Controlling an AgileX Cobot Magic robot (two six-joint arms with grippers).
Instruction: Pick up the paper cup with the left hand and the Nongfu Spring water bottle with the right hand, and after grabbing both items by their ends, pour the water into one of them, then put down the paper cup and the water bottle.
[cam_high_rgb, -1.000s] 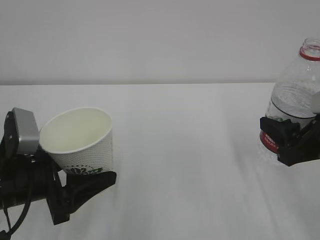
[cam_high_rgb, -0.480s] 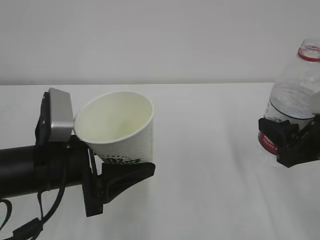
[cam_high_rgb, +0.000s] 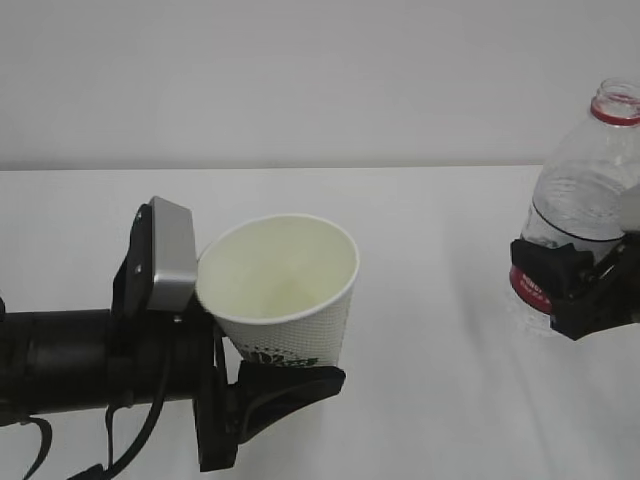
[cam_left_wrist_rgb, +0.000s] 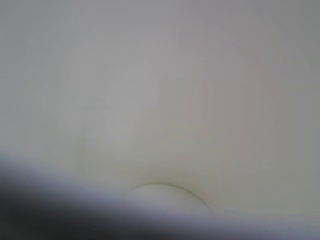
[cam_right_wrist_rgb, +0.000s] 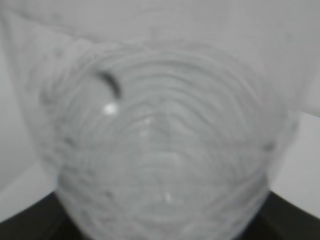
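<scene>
The white paper cup (cam_high_rgb: 285, 285) hangs above the table at centre left, tilted with its mouth toward the camera, a dark green logo low on its side. My left gripper (cam_high_rgb: 270, 385) is shut on its lower end. The left wrist view is filled by the cup's pale blurred wall (cam_left_wrist_rgb: 165, 100). At the right edge the Nongfu Spring water bottle (cam_high_rgb: 590, 180) stands upright and uncapped, with a red neck ring and red label. My right gripper (cam_high_rgb: 570, 290) is shut on its lower part. Water (cam_high_rgb: 580, 205) fills it to about mid-height. The right wrist view shows mostly the bottle's ribbed clear body (cam_right_wrist_rgb: 160, 160).
A white table (cam_high_rgb: 430, 300) runs across the view to a pale wall behind. Between cup and bottle lies bare tabletop. The left arm's black tube and grey camera block (cam_high_rgb: 165, 255) sit just left of the cup.
The left arm has carried the cup rightward and slightly up toward the middle of the table. The bottle has stayed almost in place in the right gripper.
</scene>
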